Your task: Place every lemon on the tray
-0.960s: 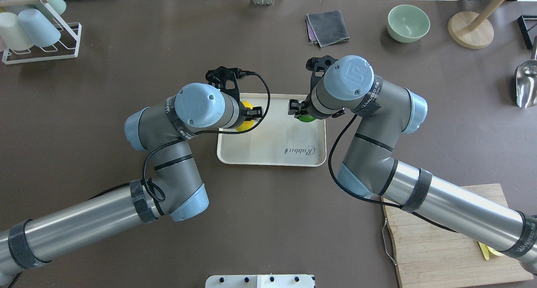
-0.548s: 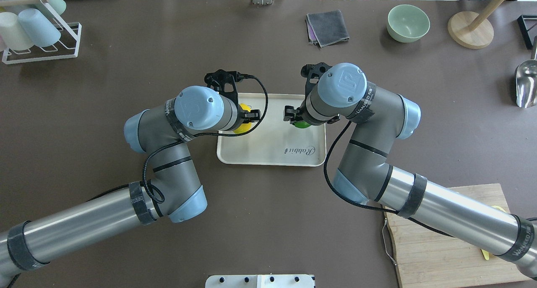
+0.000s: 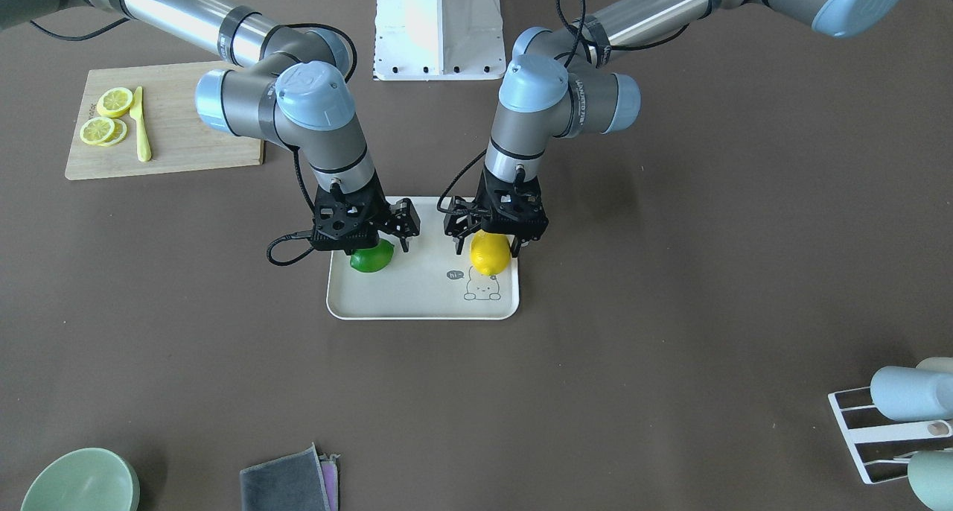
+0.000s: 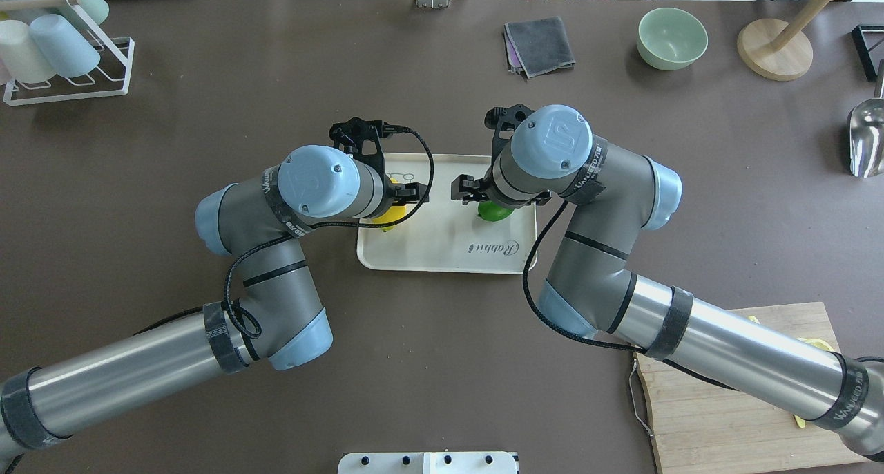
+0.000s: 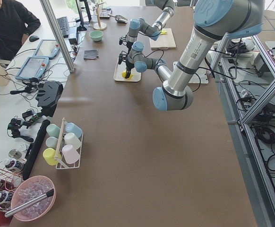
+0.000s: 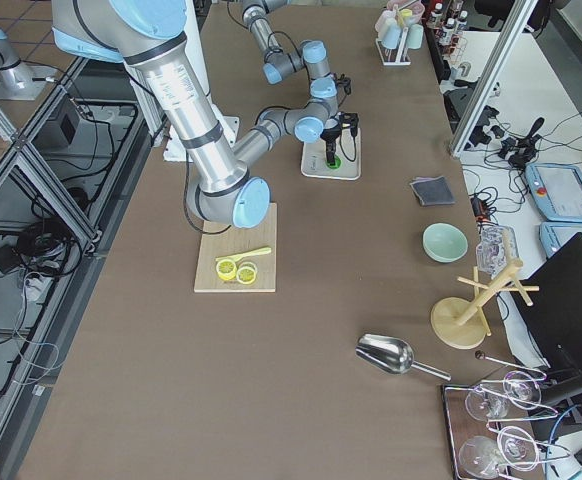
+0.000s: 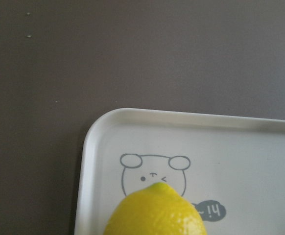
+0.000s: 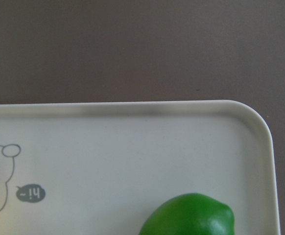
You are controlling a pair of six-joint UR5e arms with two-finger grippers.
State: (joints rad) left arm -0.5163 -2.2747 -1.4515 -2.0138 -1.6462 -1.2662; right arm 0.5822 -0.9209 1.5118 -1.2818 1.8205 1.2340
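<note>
Since the earlier frame, both end effectors have been shifted toward 6 o'clock in the overhead view. The left end effector [image 3: 491, 244] is open above the yellow lemon [image 3: 490, 256], at the 9 o'clock side of the tray [image 4: 442, 242]. The right end effector [image 3: 370, 247] is open above the green lemon [image 3: 372, 261], at 3 o'clock. Contact between the lemons and the tray, set mid-table [image 4: 442, 363], is plain to see.

Bare tray [image 3: 418, 304] floor lies open between the green lemon [image 3: 374, 261] and the yellow lemon [image 3: 490, 256].
</note>
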